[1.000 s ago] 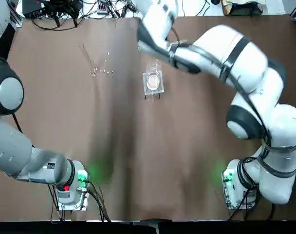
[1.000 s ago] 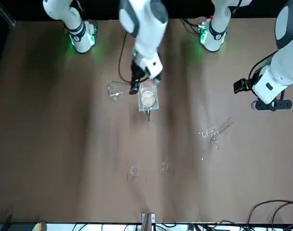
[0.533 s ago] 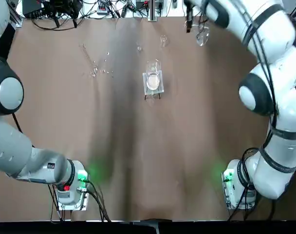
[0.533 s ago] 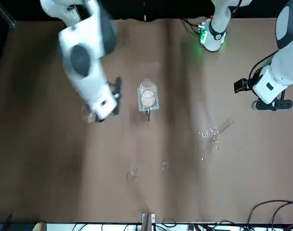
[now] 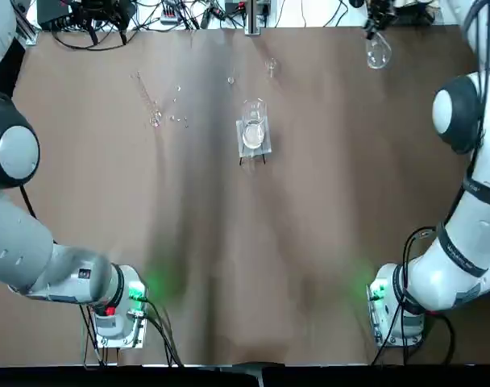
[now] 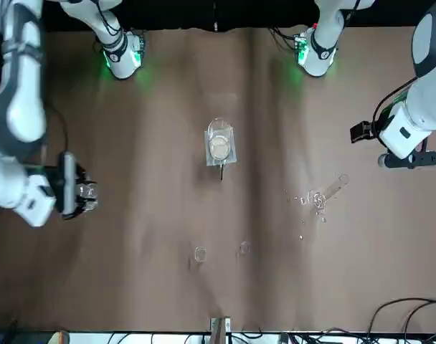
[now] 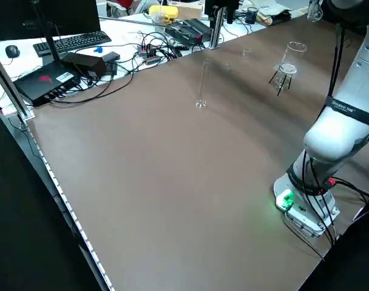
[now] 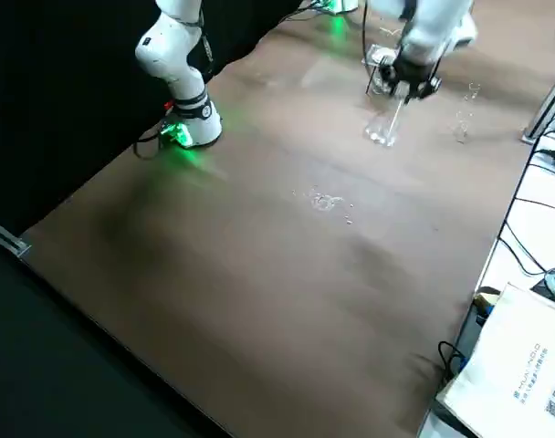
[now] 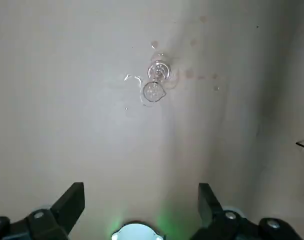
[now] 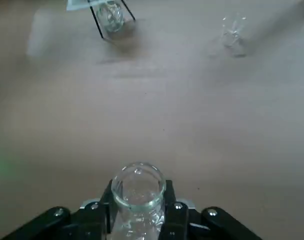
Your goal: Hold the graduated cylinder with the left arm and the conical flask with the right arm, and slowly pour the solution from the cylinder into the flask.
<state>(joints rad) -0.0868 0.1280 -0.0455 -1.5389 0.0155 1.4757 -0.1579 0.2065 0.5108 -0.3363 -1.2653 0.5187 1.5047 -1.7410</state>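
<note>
No legible text, perhaps too small.

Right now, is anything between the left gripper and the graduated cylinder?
Nothing visible does. The left gripper, open, looks down on the graduated cylinder with only bare table between. The beaker sits well aside; the right gripper holds the conical flask far off.

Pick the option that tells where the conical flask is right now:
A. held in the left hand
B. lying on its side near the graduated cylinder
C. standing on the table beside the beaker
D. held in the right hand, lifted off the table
D: the right hand is clamped on the conical flask, carried above the table's far right corner, well away from the beaker.
</note>
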